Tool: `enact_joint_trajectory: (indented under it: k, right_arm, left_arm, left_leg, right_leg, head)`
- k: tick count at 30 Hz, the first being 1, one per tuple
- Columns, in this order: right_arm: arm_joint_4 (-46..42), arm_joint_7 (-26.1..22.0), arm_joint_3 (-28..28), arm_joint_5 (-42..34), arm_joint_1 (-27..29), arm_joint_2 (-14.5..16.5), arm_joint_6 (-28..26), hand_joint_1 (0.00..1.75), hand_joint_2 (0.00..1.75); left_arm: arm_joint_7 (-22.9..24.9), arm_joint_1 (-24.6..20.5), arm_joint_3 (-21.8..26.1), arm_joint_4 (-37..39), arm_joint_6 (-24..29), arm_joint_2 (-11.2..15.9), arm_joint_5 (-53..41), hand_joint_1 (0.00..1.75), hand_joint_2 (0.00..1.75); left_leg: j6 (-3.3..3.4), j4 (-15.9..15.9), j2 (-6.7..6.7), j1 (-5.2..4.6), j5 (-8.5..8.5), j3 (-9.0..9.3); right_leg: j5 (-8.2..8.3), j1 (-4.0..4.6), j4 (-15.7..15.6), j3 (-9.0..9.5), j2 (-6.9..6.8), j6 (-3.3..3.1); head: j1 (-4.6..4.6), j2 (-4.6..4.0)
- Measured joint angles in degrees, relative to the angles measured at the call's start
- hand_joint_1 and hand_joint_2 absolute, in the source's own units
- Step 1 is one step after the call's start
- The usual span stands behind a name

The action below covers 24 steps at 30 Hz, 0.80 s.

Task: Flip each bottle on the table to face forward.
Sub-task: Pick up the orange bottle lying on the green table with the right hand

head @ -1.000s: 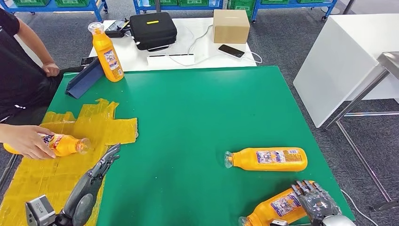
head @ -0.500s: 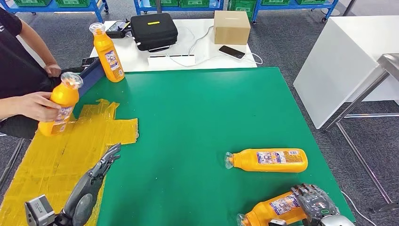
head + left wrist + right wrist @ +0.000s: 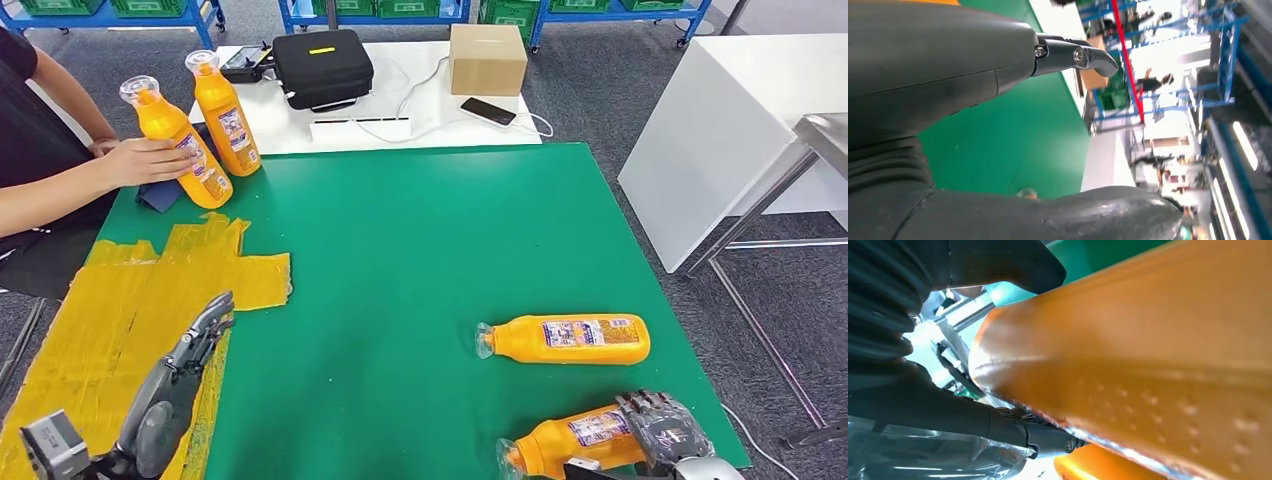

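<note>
Green tabletop (image 3: 400, 250) with a yellow taped patch (image 3: 100, 310) at the near left; behind it a white table (image 3: 380, 110) with a black case (image 3: 322, 65) and a cardboard box (image 3: 488, 57). We see our right hand (image 3: 662, 432) clamped on the base of a lying orange plastic bottle (image 3: 575, 440) at the near right edge, label up. We judge this one is just gripped, still lying; next it needs a roll or lift upright. A second lying orange bottle (image 3: 565, 338) waits just beyond it. Left hand (image 3: 200, 335) hovers over the yellow patch, fingers straight and together, holding nothing. At far left a person's hand (image 3: 150, 160) holds one of two upright orange bottles (image 3: 215, 100). Right wrist view adds the close grip: fingers (image 3: 1013, 427) wrapped under the bottle wall.
</note>
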Motion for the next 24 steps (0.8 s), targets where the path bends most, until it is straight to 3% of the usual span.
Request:
enact_joint_trajectory:
  k: [5, 9, 14, 18, 23, 24]
  right_arm:
    - [0.77, -2.82, -2.89, 0.52, 0.71, 3.43, -1.38, 1.75, 1.75]
    - [0.04, -12.51, -10.92, -1.19, 2.67, 10.33, -0.52, 1.75, 1.75]
    - [-5.16, -25.49, -22.26, -9.25, 6.35, 19.41, 0.58, 1.75, 1.75]
    - [-10.15, -28.89, -27.19, -13.14, 6.85, 23.36, 2.01, 1.75, 1.75]
    - [-13.99, -29.89, -28.77, -14.26, 6.42, 25.83, 2.97, 1.75, 1.75]
    - [-14.41, -30.08, -28.86, -14.25, 6.35, 26.20, 2.97, 1.75, 1.75]
  left_arm:
    - [0.51, 0.20, 2.97, -1.30, -0.25, -1.52, 2.38, 0.00, 0.00]
    - [1.98, 0.91, 7.86, -3.01, -2.19, -4.29, 5.81, 0.00, 0.00]
    - [2.09, 4.98, 15.36, -3.86, -11.40, -9.68, 7.98, 0.00, 0.00]
    - [2.18, 7.06, 19.77, -3.99, -16.33, -13.88, 8.54, 0.00, 0.00]
    - [3.04, 7.80, 21.99, -4.25, -17.81, -16.77, 9.09, 0.00, 0.00]
    - [3.24, 7.89, 22.22, -4.26, -17.93, -17.12, 9.29, 0.00, 0.44]
  left_leg:
    - [-0.01, -0.01, 0.11, 0.01, -0.04, 0.08]
    - [-0.01, 0.00, 0.09, 0.01, 0.02, -0.14]
    - [-0.02, 0.03, -0.13, -0.10, 0.25, -0.88]
    - [-0.01, 0.03, -0.24, -0.14, 0.27, -1.28]
    - [-0.01, 0.03, -0.29, -0.16, 0.27, -1.43]
    - [-0.01, 0.03, -0.30, -0.17, 0.28, -1.44]
  right_leg:
    - [0.00, 0.03, 0.01, 0.11, 0.13, -0.02]
    - [0.01, 0.02, 0.07, 0.07, 0.10, -0.02]
    - [0.02, -0.08, 0.34, -0.29, -0.11, -0.01]
    - [0.02, -0.13, 0.37, -0.66, -0.18, -0.01]
    - [0.01, -0.15, 0.36, -0.79, -0.22, -0.01]
    - [0.01, -0.16, 0.36, -0.80, -0.23, -0.01]
  head:
    - [0.01, 0.00]
    - [-0.04, 0.00]
    - [-0.05, 0.00]
    - [-0.05, 0.00]
    - [-0.04, 0.00]
    - [-0.04, 0.00]
